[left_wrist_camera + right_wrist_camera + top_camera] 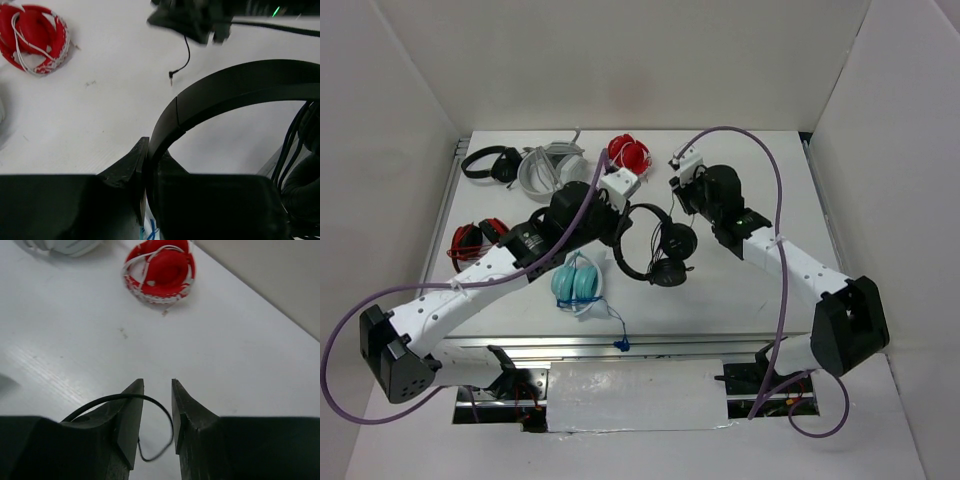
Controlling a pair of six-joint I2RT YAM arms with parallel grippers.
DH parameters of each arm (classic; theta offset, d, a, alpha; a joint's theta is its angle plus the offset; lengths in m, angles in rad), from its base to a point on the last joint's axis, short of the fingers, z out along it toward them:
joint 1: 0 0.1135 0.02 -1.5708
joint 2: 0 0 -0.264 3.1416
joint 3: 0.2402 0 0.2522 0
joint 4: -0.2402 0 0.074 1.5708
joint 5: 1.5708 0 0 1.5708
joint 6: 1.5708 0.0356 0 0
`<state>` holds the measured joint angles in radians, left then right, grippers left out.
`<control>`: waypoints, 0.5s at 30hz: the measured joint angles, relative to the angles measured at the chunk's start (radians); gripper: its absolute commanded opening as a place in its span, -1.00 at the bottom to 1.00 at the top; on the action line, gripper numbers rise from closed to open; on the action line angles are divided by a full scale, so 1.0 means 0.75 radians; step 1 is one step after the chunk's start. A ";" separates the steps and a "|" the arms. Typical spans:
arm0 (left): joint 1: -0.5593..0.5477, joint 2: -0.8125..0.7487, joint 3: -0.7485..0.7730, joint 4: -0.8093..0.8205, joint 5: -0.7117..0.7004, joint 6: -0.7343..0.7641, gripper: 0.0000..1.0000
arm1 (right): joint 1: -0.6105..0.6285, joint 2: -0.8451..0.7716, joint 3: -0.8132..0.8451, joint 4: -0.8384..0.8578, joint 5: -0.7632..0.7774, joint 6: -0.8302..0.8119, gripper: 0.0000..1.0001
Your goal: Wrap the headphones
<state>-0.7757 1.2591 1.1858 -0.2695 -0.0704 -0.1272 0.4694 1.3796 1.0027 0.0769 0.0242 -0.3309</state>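
Surface: flat white table (pixel 770 160), faint scuffs, closed in by plain white walls (pixel 620 60) on the left, back and right. A metal rail (pixel 650 345) runs along the bottom edge in the top view.

The headphones (pixel 665 245) sit mid-frame in the top view, earcups stacked toward lower right. The left gripper (pixel 618 225) is clamped on the headband; in the left wrist view the band arcs straight out of the closed fingers (pixel 135 165).

The right gripper (pixel 680 186) is just above and right of them, jaws at a narrow gap, holding nothing firmly. The thin cable (pixel 150 399) loops across that gap over bare table. Its plug (pixel 171 75) hangs loose above the surface.

Other items on the table:
- red pair (pixel 628 153), top centre
- white pair (pixel 548 168), to the left of the red pair
- second black pair (pixel 490 163), upper left
- red-and-black pair (pixel 475 240), left edge
- teal pair (pixel 577 283), below the left gripper
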 measured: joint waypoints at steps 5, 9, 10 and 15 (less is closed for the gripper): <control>0.009 0.032 0.194 -0.017 0.035 -0.010 -1.00 | 0.016 0.032 -0.044 0.067 -0.199 0.092 -0.17; 0.028 0.062 0.353 -0.044 0.068 -0.013 -1.00 | 0.026 0.096 -0.093 0.179 -0.340 0.189 -0.13; 0.031 0.070 0.390 -0.053 0.068 -0.014 -1.00 | 0.032 0.115 -0.104 0.209 -0.364 0.214 -0.11; 0.039 0.091 0.516 -0.101 0.060 -0.017 -1.00 | 0.054 0.203 -0.158 0.368 -0.461 0.342 -0.12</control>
<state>-0.7467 1.3270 1.5730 -0.3454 -0.0254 -0.1402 0.5098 1.5318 0.8845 0.3527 -0.3214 -0.0742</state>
